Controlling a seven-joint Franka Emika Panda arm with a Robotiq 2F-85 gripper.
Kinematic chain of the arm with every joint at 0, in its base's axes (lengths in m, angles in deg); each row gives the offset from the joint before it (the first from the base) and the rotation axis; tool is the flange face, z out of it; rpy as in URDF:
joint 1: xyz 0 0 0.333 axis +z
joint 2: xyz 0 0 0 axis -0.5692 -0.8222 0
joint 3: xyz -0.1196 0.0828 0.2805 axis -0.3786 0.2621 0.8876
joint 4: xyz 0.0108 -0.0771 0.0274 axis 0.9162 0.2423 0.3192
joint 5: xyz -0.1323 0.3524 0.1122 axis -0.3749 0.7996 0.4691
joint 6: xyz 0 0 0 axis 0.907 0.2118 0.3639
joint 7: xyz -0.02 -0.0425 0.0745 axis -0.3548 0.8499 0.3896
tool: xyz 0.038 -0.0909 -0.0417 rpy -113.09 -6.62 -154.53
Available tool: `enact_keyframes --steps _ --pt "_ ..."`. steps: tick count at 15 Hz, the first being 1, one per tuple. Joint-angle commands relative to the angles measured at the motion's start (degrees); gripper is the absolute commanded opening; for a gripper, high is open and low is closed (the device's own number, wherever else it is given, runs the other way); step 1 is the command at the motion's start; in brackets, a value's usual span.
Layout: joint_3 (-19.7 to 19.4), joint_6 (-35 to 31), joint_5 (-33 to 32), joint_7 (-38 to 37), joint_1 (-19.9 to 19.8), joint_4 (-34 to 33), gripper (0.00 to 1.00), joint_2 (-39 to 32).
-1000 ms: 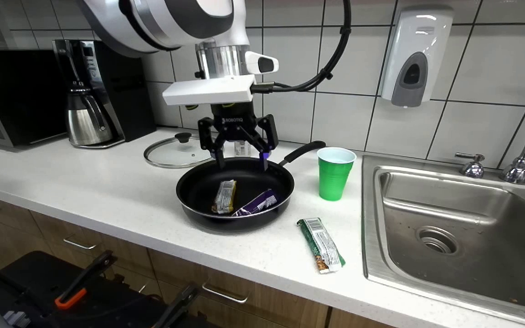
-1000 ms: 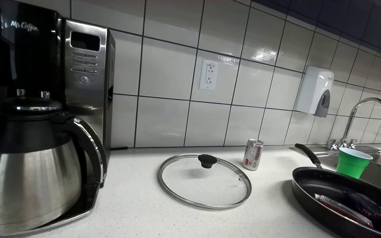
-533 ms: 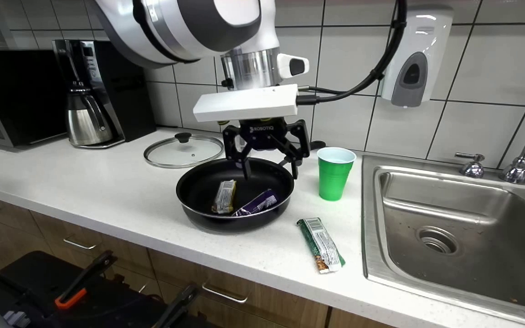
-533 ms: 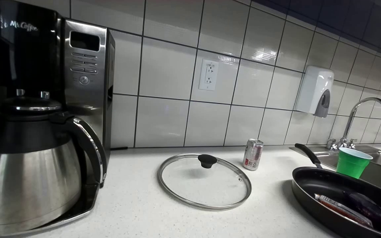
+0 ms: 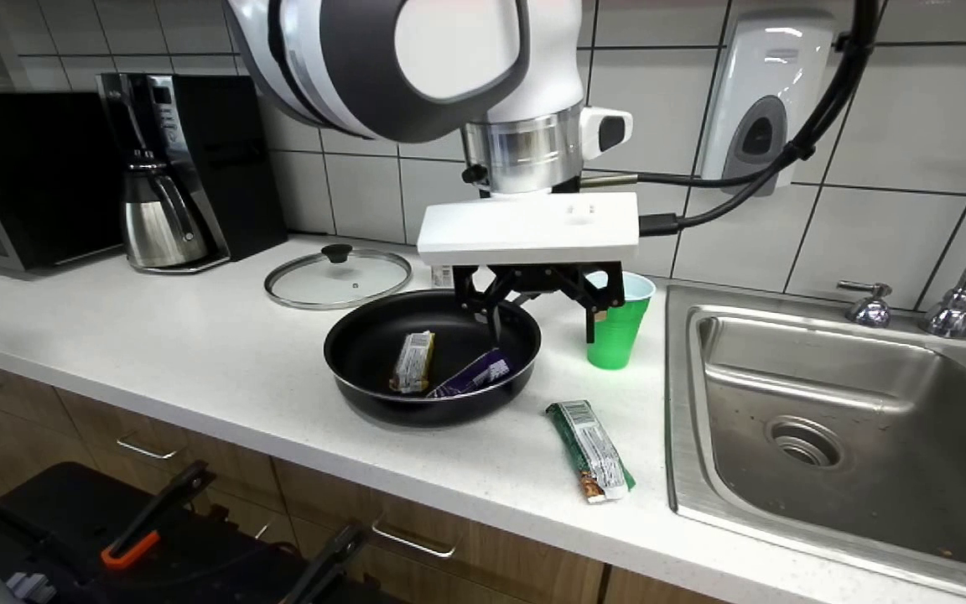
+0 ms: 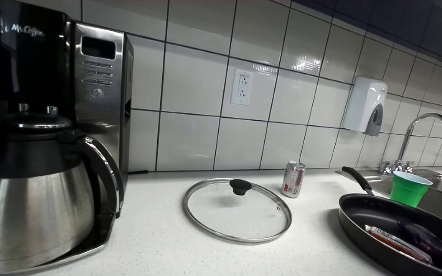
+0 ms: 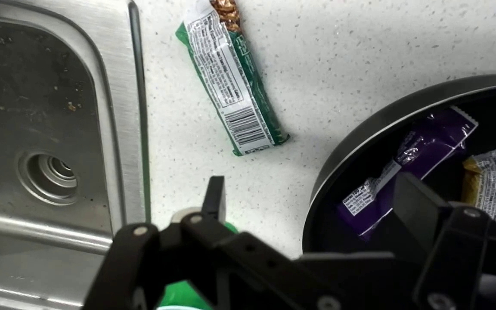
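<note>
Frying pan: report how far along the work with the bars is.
Apparently done: the purple bar and the yellow-and-white bar lie in the frying pan. In hand: nothing; the pincer hangs open, holding no bar. Possibly left: the green-wrapped bar, lying on the counter outside the pan. The glass lid is off the pan.

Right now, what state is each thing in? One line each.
Gripper, open, holding nothing
Frying pan, on the counter, uncovered
Purple bar, wrapped, in the pan
Yellow bar, wrapped, in the pan
Green bar, wrapped, flat on the counter
Green cup, upright
Can, upright
Glass lid, lying on the counter, knob up
Carafe, seated in the coffee maker
Faucet, no water running visible
Sink drain, uncovered
Visible drawers, shut
</note>
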Motion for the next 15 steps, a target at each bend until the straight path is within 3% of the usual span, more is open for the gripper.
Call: enact_keyframes --steps 1,9,15 --pt "-3.69 -0.57 7.69 9.28 3.33 -1.23 1.0 -1.6" --pt "-5.58 0.3 8.89 14.57 3.7 -5.3 1.0 -8.25" --pt "-5.74 -0.12 14.49 21.2 3.59 -8.17 1.0 -14.21"
